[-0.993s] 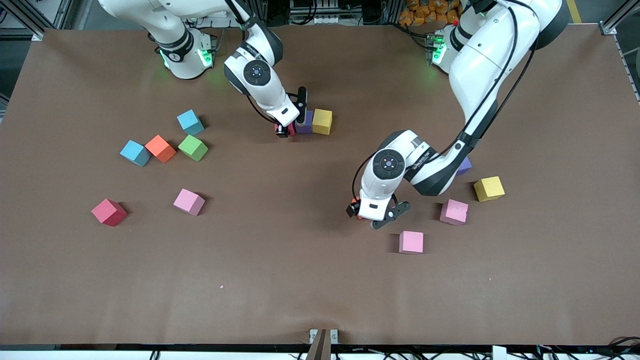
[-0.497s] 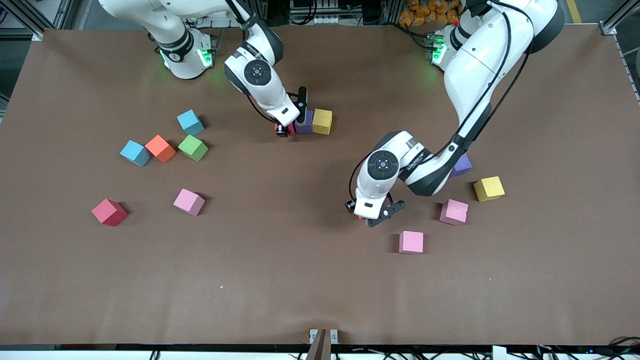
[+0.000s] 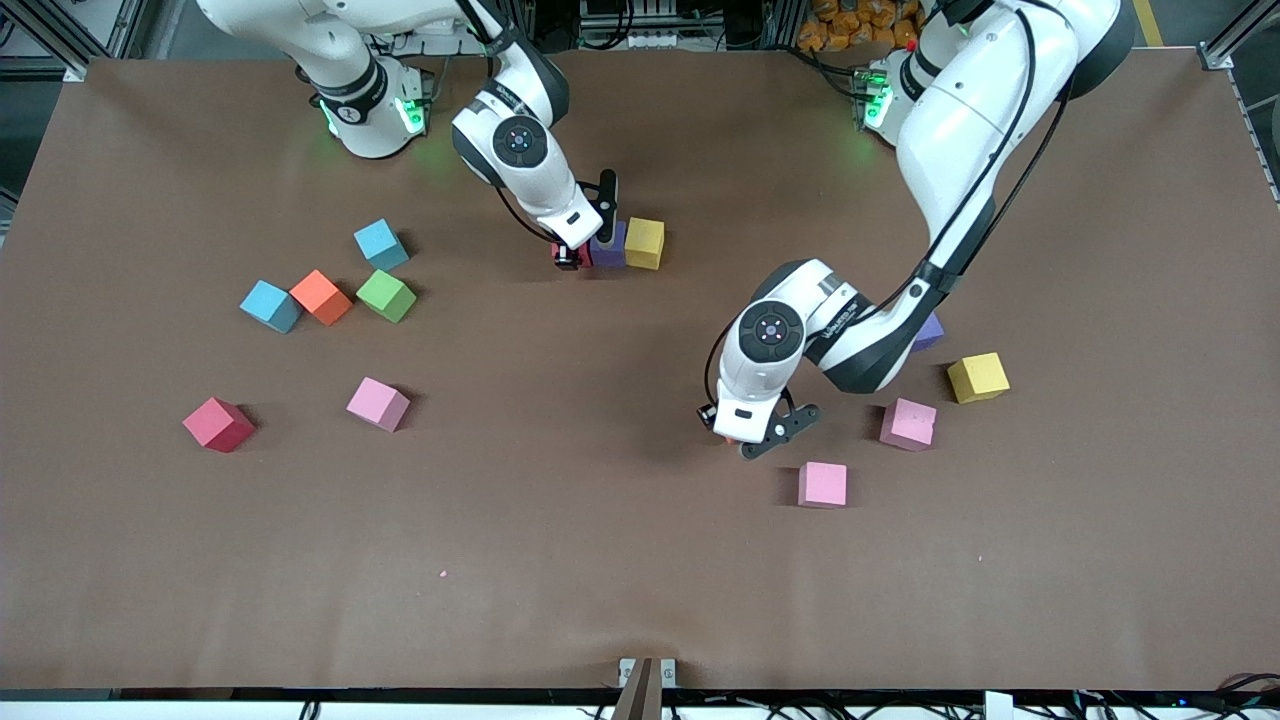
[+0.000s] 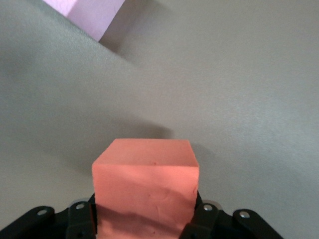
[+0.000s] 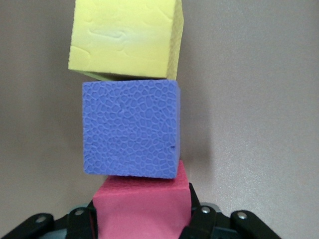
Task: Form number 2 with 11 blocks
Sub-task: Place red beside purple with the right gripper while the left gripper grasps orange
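My left wrist view shows what the front view hides under my arm: a salmon-orange matte foam cube (image 4: 145, 186) clamped between my left fingers (image 4: 203, 219), its face slightly creased, with a corner of a pink foam cube (image 4: 87, 12) near it on the brown bench (image 4: 239, 84). From the front, only a sliver of orange peeks below my left gripper (image 3: 735, 432).

My right wrist view shows a red foam cube (image 5: 142, 209) pinched in my right fingers (image 5: 79, 219), pressed against a purple foam cube (image 5: 130, 128) with a pebbled face, and a yellow foam cube (image 5: 124, 37), slightly skewed, touching the purple one. In the front view my right gripper (image 3: 570, 252) covers most of the red cube.

Near my left gripper lie two pink cubes (image 3: 822, 484) (image 3: 908, 423) and a yellow cube (image 3: 977, 377); another purple cube (image 3: 930, 330) is half hidden by my left arm. Toward the right arm's end sit two light-blue cubes (image 3: 380, 244) (image 3: 270, 305), an orange cube (image 3: 321, 297), a green cube (image 3: 386, 295), a pink cube (image 3: 378, 403) and a red cube (image 3: 218, 424).
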`<state>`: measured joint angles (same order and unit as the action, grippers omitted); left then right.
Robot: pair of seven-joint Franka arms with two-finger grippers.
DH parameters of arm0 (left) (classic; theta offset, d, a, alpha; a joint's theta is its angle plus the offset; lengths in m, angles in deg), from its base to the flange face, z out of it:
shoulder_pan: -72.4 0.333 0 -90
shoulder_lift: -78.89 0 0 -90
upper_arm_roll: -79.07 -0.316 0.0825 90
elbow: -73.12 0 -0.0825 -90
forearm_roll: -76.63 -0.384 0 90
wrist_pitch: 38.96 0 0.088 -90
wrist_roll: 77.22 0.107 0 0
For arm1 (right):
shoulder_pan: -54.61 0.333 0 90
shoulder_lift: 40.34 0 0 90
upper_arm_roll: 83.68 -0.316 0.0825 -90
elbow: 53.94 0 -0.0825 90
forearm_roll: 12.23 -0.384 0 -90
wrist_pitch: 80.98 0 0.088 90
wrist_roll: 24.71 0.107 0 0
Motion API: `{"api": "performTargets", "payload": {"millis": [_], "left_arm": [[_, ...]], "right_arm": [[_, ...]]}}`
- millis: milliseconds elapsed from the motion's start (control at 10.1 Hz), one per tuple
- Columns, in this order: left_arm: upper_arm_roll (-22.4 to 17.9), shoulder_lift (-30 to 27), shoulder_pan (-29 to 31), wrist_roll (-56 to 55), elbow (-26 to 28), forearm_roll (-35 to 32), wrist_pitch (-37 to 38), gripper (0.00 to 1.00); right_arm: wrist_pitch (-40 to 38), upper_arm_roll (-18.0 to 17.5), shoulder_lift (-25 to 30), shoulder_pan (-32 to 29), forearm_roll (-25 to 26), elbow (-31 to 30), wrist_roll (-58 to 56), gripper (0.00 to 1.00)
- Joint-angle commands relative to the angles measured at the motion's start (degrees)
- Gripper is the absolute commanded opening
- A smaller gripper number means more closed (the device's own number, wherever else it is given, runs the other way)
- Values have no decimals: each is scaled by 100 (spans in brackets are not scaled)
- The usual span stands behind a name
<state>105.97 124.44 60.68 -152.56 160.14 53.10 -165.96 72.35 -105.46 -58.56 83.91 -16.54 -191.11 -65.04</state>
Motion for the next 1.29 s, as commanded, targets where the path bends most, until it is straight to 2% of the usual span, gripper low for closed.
{"api": "performTargets", "payload": {"millis": [0,199,397,497,596,894,1192], "left_arm": [[26,-143,-14,124,44,-3,132,11],[113,-143,-49,168,44,-3,158,11],[349,-151,-15,299,44,-3,394,11],[403,-151,-6,309,52,-3,395,11],[404,-169,3,326,52,-11,404,11],[412,-239,143,659,88,41,631,11],[553,-266,285,792,96,59,659,11]], "right_arm": [[-50,16,56,93,-1,-47,130,35],[3,25,38,93,-1,-47,130,57],[-14,16,47,93,-1,-38,130,63],[-32,16,55,93,-1,-38,130,74],[-58,16,64,93,-1,-38,130,100],[-320,-2,108,93,-35,-21,148,100],[-638,-19,415,75,-44,-12,148,100]]}}
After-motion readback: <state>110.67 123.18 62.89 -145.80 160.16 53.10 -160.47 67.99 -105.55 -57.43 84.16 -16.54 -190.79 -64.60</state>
